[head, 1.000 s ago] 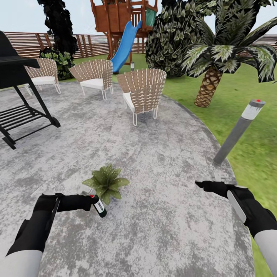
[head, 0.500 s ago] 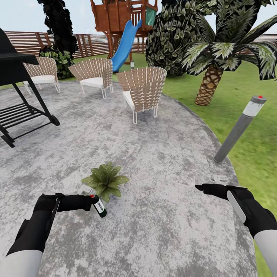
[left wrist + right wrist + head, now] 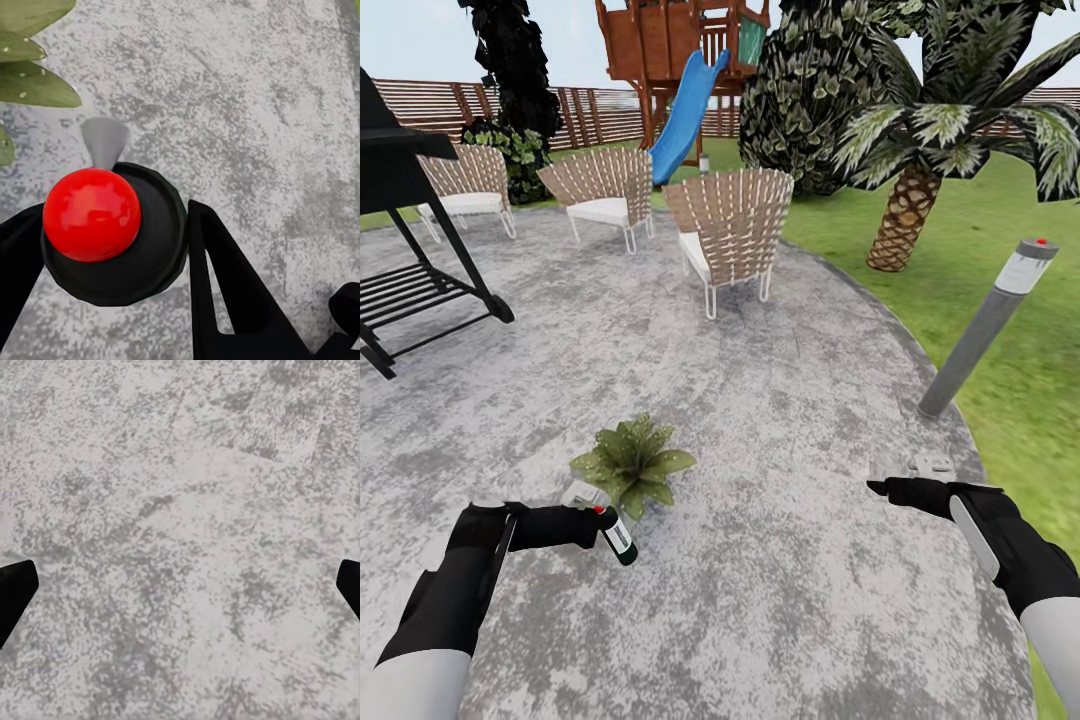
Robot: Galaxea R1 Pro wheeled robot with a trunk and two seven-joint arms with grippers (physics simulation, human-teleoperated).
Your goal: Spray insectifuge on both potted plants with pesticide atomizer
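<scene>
My left gripper (image 3: pixel 598 524) is shut on the pesticide atomizer (image 3: pixel 619 538), a slim dark green bottle with a white label, held tilted just above the grey paving. In the left wrist view the atomizer's red-capped top (image 3: pixel 91 214) sits between my black fingers (image 3: pixel 221 289), its grey nozzle pointing toward green leaves. One potted plant (image 3: pixel 632 465), a low rosette of light-green leaves, stands on the paving right beyond the bottle. The second plant is out of view. My right gripper (image 3: pixel 880 488) hovers open over bare paving, with its fingertips (image 3: pixel 15 589) far apart.
A grey bollard post (image 3: pixel 982 332) leans at the paving's right edge by the lawn (image 3: pixel 1020 400). Three wicker chairs (image 3: pixel 732 235) stand ahead, and a black grill stand (image 3: pixel 415 290) is at the left. A palm (image 3: pixel 905 215), bushes, a playset with a blue slide (image 3: pixel 685 110) and a fence lie beyond.
The whole view has shifted slightly, so the camera moved; the plant now sits a little higher and further left in the picture. Both arms hold the same pose.
</scene>
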